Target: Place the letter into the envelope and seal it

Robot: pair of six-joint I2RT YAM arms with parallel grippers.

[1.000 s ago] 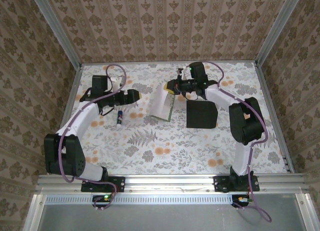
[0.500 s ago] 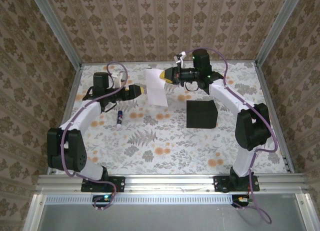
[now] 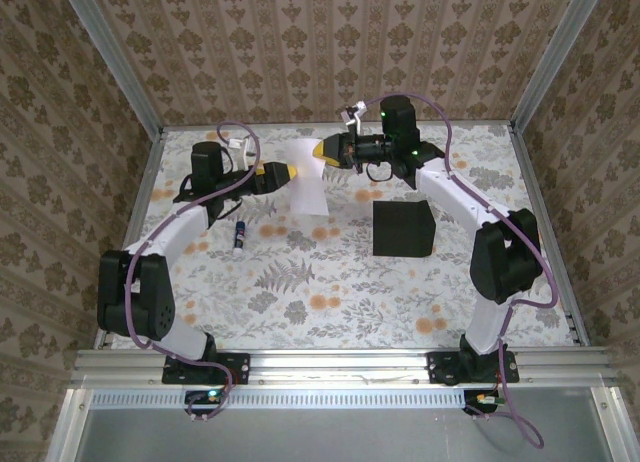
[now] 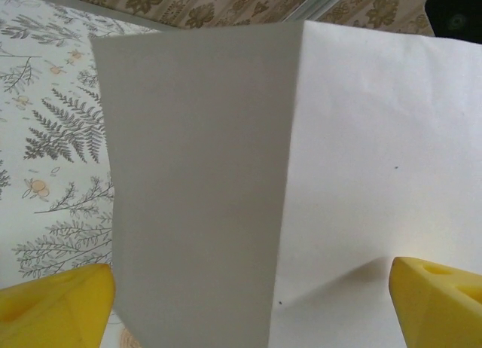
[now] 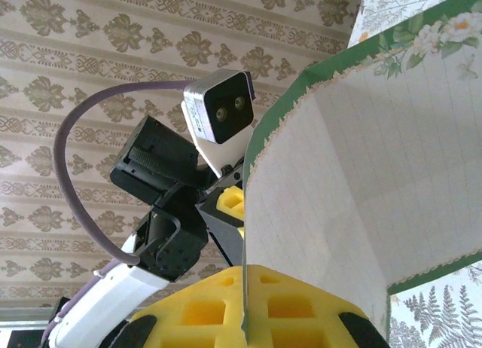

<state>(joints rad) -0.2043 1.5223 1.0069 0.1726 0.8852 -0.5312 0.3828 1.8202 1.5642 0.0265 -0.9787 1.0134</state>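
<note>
The letter (image 3: 310,178), a white sheet folded along one crease, hangs upright above the back of the table. My right gripper (image 3: 322,152) is shut on its top edge; in the right wrist view the yellow fingers (image 5: 301,310) pinch the green-bordered edge of the letter (image 5: 361,175). From the left, my left gripper (image 3: 289,172) has come up to the sheet and stands open. Its yellow fingertips (image 4: 53,303) sit wide apart in front of the letter (image 4: 203,175), not pressing it. The black envelope (image 3: 403,229) lies flat on the table to the right.
A small white-and-blue tube (image 3: 239,237) lies on the floral table cover (image 3: 300,302) at the left. Patterned walls with metal rails (image 3: 140,172) enclose the table on three sides. The left arm's wrist camera (image 5: 218,114) faces the letter from close by.
My right gripper has lifted the letter off the table and carried it up and left. The left gripper has moved right to the sheet and its jaws have widened.
</note>
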